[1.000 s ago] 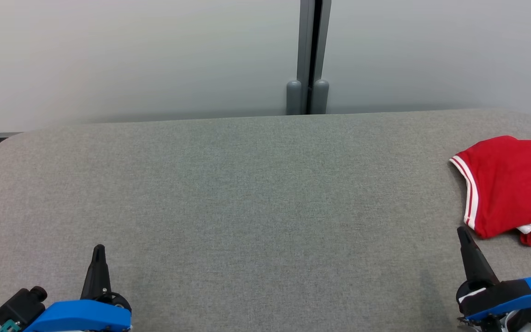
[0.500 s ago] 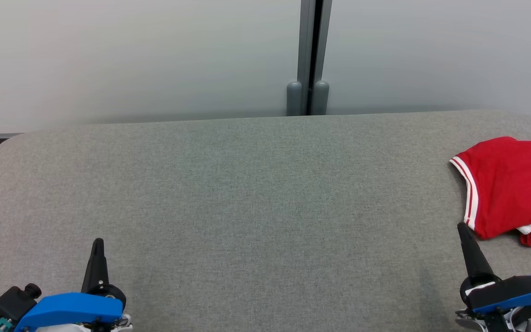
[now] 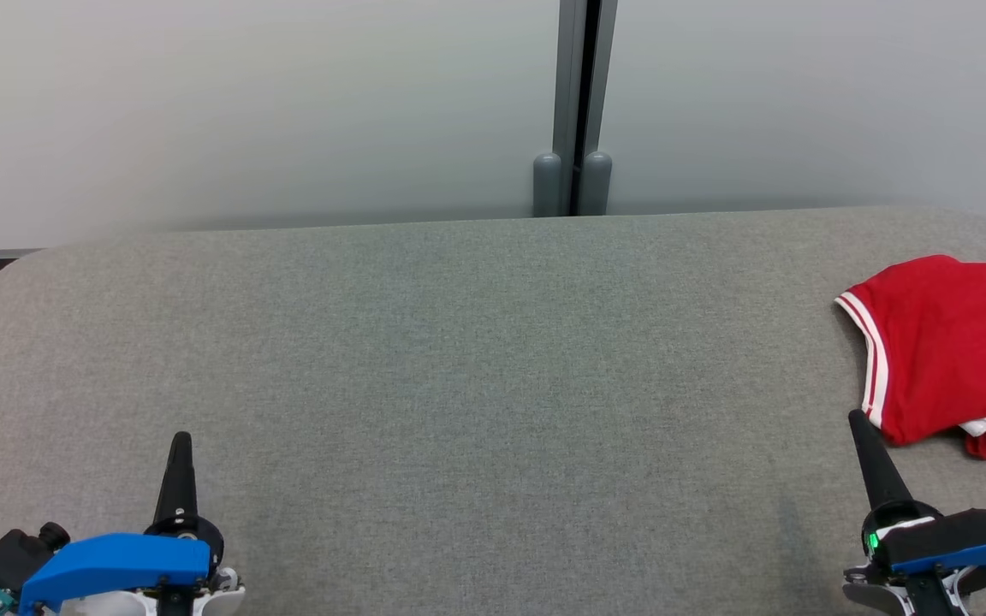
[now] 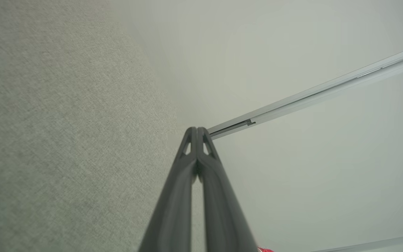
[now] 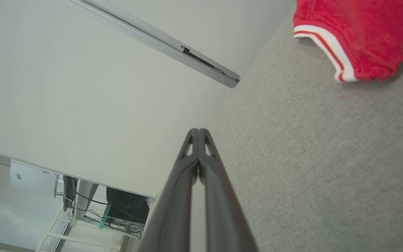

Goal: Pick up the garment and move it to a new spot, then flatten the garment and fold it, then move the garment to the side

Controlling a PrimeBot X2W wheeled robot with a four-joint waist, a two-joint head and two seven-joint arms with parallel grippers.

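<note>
One garment (image 3: 947,342) lies on the table (image 3: 493,359) at its right end, partly cut off by the head view's edge. It is red, with a white, red-striped band (image 3: 871,359) along the edge facing the table's middle. It is loosely bunched, not flat, and a small white patch (image 3: 985,421) shows at its near edge.

There are two grippers, one at each near corner of the table. The left gripper (image 3: 181,440) is over the table's near left part, well apart from the garment. Its two fingers are pressed together along their length, holding nothing; the left wrist view shows the tips meeting. The right gripper (image 3: 855,417) is over the table's near right part. Its fingers are likewise closed on nothing. In the head view its tip appears just beside the band's near end, but the right wrist view shows a strip of grey table between fingers and garment, so they are apart.

The single table is covered in grey fabric and has rounded far corners. Behind its far edge stand two pale wall panels (image 3: 245,103), joined by one grey post (image 3: 583,85) with two rounded caps (image 3: 547,181) at its foot, just right of the table's middle.

Past the table's far edge, the right wrist view shows one white box (image 5: 33,178), one dark object (image 5: 126,206) and some cables (image 5: 93,203).
</note>
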